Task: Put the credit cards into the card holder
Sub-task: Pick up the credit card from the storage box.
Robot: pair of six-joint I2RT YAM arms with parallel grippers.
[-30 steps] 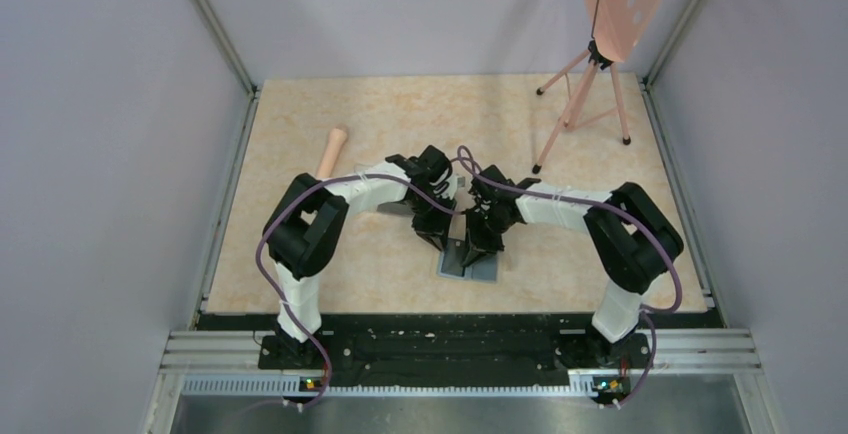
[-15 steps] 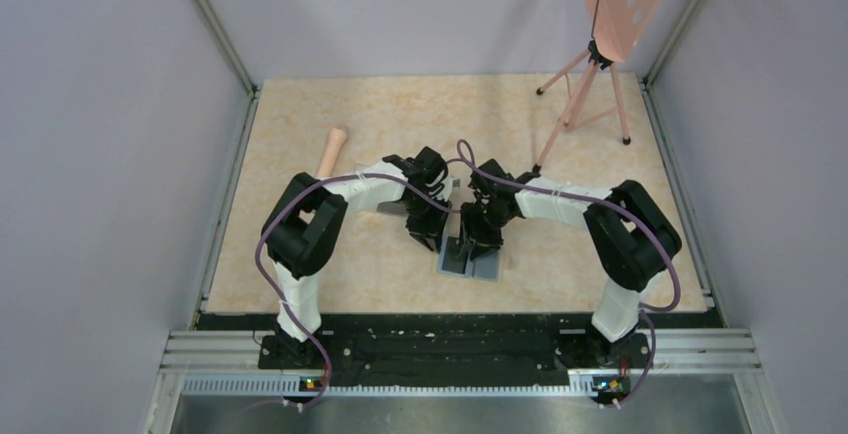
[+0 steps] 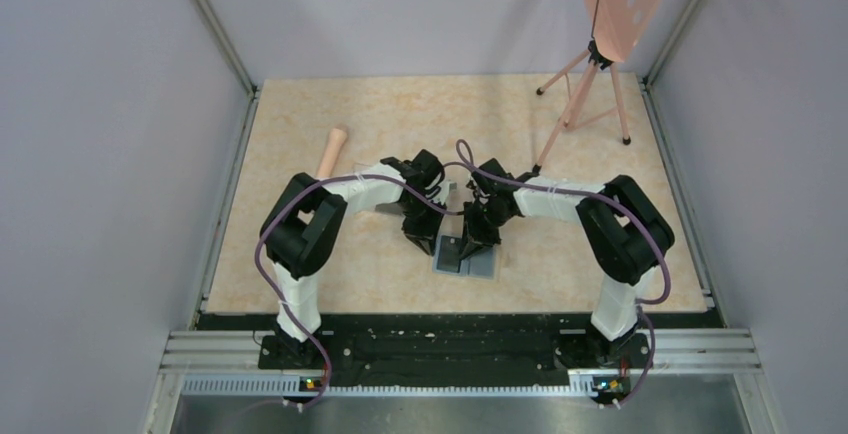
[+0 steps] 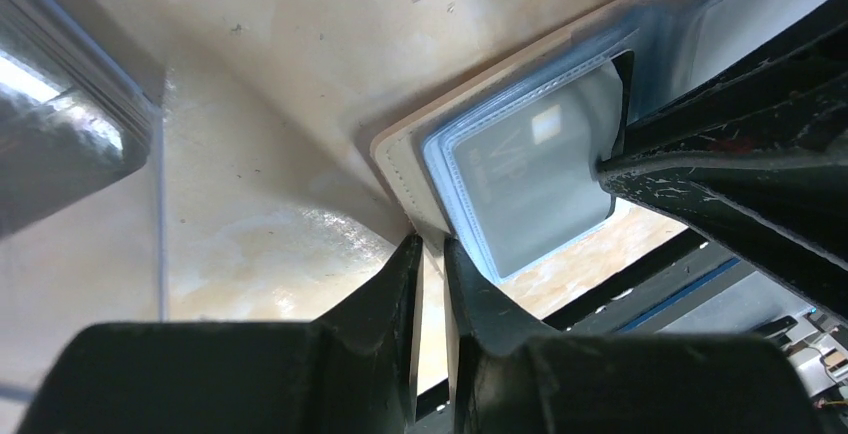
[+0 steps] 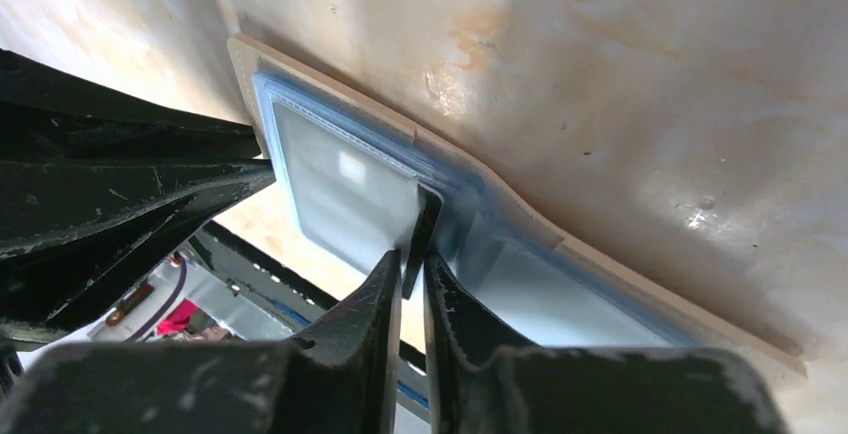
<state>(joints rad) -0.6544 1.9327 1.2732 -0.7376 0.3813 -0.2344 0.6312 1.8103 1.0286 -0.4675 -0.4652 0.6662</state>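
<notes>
The card holder (image 3: 468, 259) lies open on the table between both arms, grey-blue inside up and tan edge showing. In the left wrist view my left gripper (image 4: 430, 246) is shut on the tan corner of the card holder (image 4: 398, 162). In the right wrist view my right gripper (image 5: 410, 270) is shut on a black credit card (image 5: 426, 216), lying flat and almost wholly inside a clear pocket of the card holder (image 5: 335, 169). In the top view the left gripper (image 3: 424, 238) and right gripper (image 3: 470, 238) stand close together over it. No other cards show.
A clear plastic box (image 4: 60, 139) stands just left of the left gripper. A wooden stick (image 3: 332, 150) lies at the far left. A pink tripod (image 3: 585, 104) with a perforated board stands at the far right. The black front rail (image 3: 460, 339) runs along the near edge.
Both grippers have drawn a little to the left and away from the front edge, and the card holder has shifted slightly with them. The right gripper sits lower on the card holder.
</notes>
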